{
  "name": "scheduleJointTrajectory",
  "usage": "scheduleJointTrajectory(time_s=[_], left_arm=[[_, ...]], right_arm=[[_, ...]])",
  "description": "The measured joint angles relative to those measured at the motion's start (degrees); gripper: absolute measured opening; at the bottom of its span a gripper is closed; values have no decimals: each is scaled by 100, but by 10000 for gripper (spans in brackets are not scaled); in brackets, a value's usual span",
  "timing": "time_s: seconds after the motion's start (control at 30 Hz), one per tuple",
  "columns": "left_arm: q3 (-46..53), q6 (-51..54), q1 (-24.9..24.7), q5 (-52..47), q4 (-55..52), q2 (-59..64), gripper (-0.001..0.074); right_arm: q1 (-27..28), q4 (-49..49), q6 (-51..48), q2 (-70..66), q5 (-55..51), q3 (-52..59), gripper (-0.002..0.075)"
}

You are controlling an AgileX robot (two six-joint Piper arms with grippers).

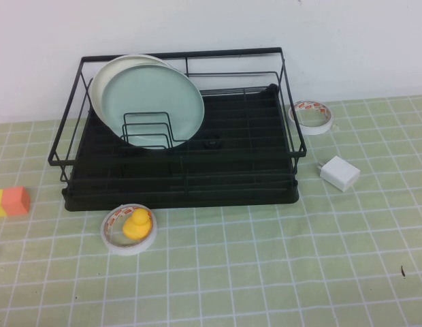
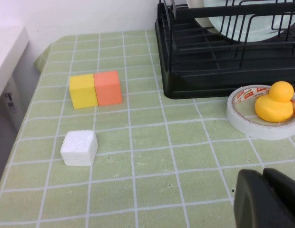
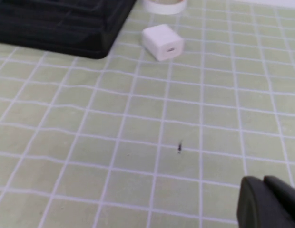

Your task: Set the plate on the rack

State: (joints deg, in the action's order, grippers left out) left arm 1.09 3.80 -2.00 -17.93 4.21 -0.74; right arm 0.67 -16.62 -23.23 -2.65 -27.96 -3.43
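The left hand [image 2: 264, 199] hangs well above the green checked worktop [image 1: 265, 272], fingers pressed together and holding nothing; only its dark tips show at the edge of the left wrist view. The right hand [image 3: 267, 205] is likewise closed and empty above the worktop on the other side. Neither hand appears in the high view.

Just ahead of the left hand lies a roll of tape [image 2: 261, 116] with a yellow toy duck [image 2: 275, 102] sitting inside its ring. Off to its outer side rest a white foam cube [image 2: 79, 147] and, farther on, a yellow block [image 2: 83, 90] touching an orange block [image 2: 107, 88]. Ahead of the right hand, a small dark speck [image 3: 179, 147] marks the cloth, then comes a white charger plug [image 3: 162, 42], and beyond it a second tape roll [image 1: 312, 114].

Past the duck stands the black wire rack [image 1: 197, 170], well apart from both hands. The mint-green plate [image 1: 154, 103] stands tilted on edge in the upright wire slots at the rack's far left end, leaning against a cream-white plate [image 1: 102, 78] behind it. The rack's front rail and the taped duck lie between the left hand and the plate.
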Motion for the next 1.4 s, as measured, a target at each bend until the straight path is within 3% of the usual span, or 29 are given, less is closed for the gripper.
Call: scheduleJointTrajectory(time_s=[0.27,0.73,1.1,1.4], left_arm=[[0,0,0,0,0,0,-2],[0,0,0,0,-4,0,-2],[0,0,0,-5,-13,0,-2],[0,0,0,-5,-13,0,-2]], right_arm=[[476,92,-27,337,9,43,0],[574,271,42,337,121,234,0],[586,1829,2353,337,645,414,0],[586,1944,2615,337,662,417,0]])
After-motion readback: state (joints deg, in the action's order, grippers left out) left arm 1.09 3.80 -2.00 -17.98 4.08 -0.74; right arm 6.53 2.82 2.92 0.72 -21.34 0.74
